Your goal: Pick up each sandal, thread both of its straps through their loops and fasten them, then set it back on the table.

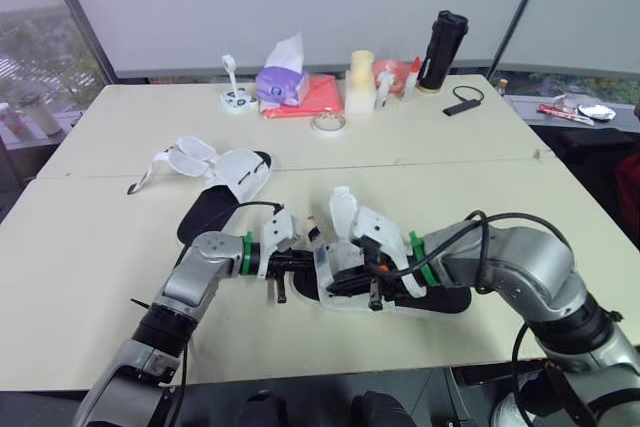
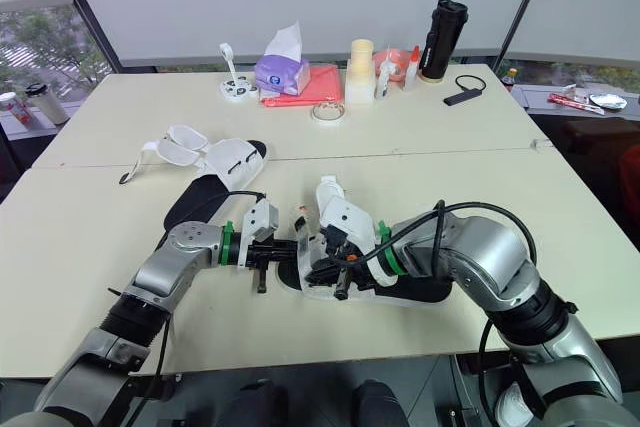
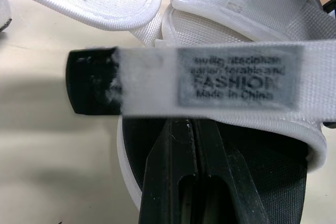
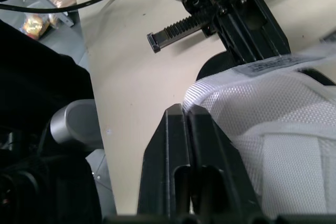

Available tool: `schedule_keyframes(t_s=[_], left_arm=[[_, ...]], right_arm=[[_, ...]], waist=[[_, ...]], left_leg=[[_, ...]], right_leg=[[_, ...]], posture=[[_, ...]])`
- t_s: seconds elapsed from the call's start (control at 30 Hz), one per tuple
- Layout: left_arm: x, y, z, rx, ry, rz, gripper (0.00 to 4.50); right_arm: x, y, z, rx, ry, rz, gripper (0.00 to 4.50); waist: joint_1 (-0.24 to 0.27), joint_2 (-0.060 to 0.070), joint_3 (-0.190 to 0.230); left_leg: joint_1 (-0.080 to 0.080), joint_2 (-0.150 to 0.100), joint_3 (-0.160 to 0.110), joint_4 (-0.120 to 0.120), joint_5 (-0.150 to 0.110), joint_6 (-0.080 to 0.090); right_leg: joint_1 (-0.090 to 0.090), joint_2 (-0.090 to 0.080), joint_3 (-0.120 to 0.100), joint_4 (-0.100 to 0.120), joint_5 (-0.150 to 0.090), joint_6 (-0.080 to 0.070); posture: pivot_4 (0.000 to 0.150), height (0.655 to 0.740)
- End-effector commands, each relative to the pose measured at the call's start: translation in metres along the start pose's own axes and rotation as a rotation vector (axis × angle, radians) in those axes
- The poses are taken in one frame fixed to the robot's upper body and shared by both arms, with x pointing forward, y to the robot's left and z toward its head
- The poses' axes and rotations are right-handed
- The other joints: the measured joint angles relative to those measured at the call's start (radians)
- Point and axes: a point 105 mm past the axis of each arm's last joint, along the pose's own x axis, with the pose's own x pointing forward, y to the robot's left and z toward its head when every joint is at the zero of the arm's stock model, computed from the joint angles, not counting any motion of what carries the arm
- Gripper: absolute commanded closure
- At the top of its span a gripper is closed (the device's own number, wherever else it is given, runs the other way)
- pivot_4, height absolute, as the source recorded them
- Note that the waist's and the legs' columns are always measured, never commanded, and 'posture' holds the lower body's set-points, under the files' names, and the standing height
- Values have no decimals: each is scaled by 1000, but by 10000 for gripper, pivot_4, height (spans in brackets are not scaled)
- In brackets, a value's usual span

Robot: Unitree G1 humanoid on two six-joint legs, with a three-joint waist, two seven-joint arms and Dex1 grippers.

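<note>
**Sandal 1 mid-strap, sandal 2 untouched**

Working the sandal [image 1: 372,230] on the table [image 1: 420,162], well to the robot's side of the tape roll [image 1: 328,123]. Looks set down rather than lifted, sole flat on the table.

Left gripper [image 3: 191,124] shut beneath a strap [image 3: 236,85] near its free end, label side up, drawn sideways across the sandal. Right gripper [image 4: 182,109] closed as well, tips hard against the edge of the mesh flap [image 4: 262,129]. Can't tell whether pinching the mesh or only pressing on it.

Progress, as a judgement: early.
- Nothing visibly fastened on this sandal. Labelled strap loose, flaps standing open.
- Left to do here: thread and fasten this strap, repeat for the other, set down.
- Then the full routine on the second sandal [image 1: 235,172], left of the tape roll and on its robot side. Straps splayed open, well apart from both grippers.

Hidden or unclear:
- Loops: can't pick one out, probably buried under grippers and flaps.
- Can't say which of the two straps is over the left gripper.
- Part of the sandal's sole covered by the right arm.
- Black patch at the strap's end too blurred to identify. Possibly hook-and-loop, not sure.
- Right fingertip contact masked by the mesh itself.
</note>
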Motion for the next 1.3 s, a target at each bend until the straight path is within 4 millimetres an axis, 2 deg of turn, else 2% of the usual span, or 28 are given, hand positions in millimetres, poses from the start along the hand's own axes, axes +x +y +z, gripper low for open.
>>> schedule_keyframes(t_s=[0.03,0.1,0.17,0.33,0.47,0.53,0.6,0.8,0.83,0.87,0.9,0.97,1.03,1.07,1.13,1.23,1.3], left_arm=[[-2,0,1,11,0,8,45000],[-2,0,0,10,2,8,45000],[-3,-1,0,9,4,7,45000],[-4,0,-2,5,17,-7,45000],[-2,-1,-3,1,19,-22,45000],[0,-2,-2,-1,18,-29,45000],[1,-2,-2,-3,17,-34,45000],[1,-3,-2,-10,14,-38,45000],[0,-2,-2,-14,13,-37,45000],[1,-2,-1,-15,13,-37,45000],[1,-2,-1,-16,13,-37,45000],[1,-2,-1,-18,13,-36,45000],[1,-2,-2,-18,14,-35,45000],[1,-2,-2,-19,15,-35,45000],[0,-3,-3,-21,15,-33,45000],[-2,-3,-4,-24,16,-32,45000],[-2,-4,-4,-26,15,-33,45000]], right_arm=[[-9,-5,26,-79,-169,-63,44632],[-21,-4,44,-192,-320,-119,44632],[-29,2,46,-310,-373,-156,44632],[-41,1,28,-761,-339,-356,44632],[-46,-11,10,-1309,-183,-512,44632],[-47,-18,2,-1530,-114,-545,44632],[-48,-22,-5,-1658,-86,-551,44632],[-54,-17,-9,-1831,-180,-597,44632],[-55,-16,-11,-1842,-197,-598,44632],[-57,-18,-13,-1838,-202,-606,39317],[-63,-21,-12,-1840,-210,-641,36297],[-77,-26,-5,-1828,-241,-741,27033],[-91,-31,1,-1685,-296,-832,15721],[-97,-34,2,-1595,-309,-860,11775],[-109,-42,0,-1417,-311,-916,11775],[-129,-56,-13,-1073,-295,-946,11775],[-138,-58,-23,-694,-366,-893,11775]], waist=[[0,0,0],[2,0,0],[3,0,0],[0,0,0],[-3,0,0],[-4,0,0],[-3,0,0],[0,0,0],[0,0,0],[0,0,0],[1,0,0],[0,0,0],[1,0,0],[1,0,0],[1,0,0],[3,0,0],[2,0,0]], left_leg=[[0,0,0,0,0,0],[0,0,0,0,0,0],[0,0,0,0,0,0],[0,0,0,0,0,0],[1,0,0,0,0,0],[1,0,1,0,0,0],[1,0,1,0,0,0],[1,0,2,0,0,0],[1,0,2,0,0,0],[1,0,2,0,0,0],[1,0,2,0,0,0],[1,0,2,0,0,0],[1,0,2,0,0,0],[1,0,2,0,0,0],[1,0,2,0,0,0],[2,0,2,0,0,0],[2,0,2,0,0,0]], right_leg=[[0,0,0,0,0,0],[0,0,0,0,0,0],[0,0,0,-1,0,0],[0,0,0,-1,0,0],[0,1,1,0,0,0],[0,1,1,-1,0,0],[0,1,1,-1,0,0],[0,1,2,-1,0,0],[0,1,2,-1,0,0],[0,1,2,-1,0,0],[0,1,2,-1,0,0],[0,0,3,-1,0,0],[0,0,3,-1,0,0],[0,0,3,0,0,0],[1,0,3,0,0,0],[2,0,3,-1,0,0],[3,0,3,-1,0,0]], posture=[[1500,7394],[1500,7394],[1500,7394],[1500,7394],[1500,7394],[1500,7394],[1500,7394],[1500,7394],[1500,7394],[1500,7394],[1500,7394],[1500,7394],[1500,7394],[1500,7394],[1500,7394],[1500,7394],[1500,7394]])
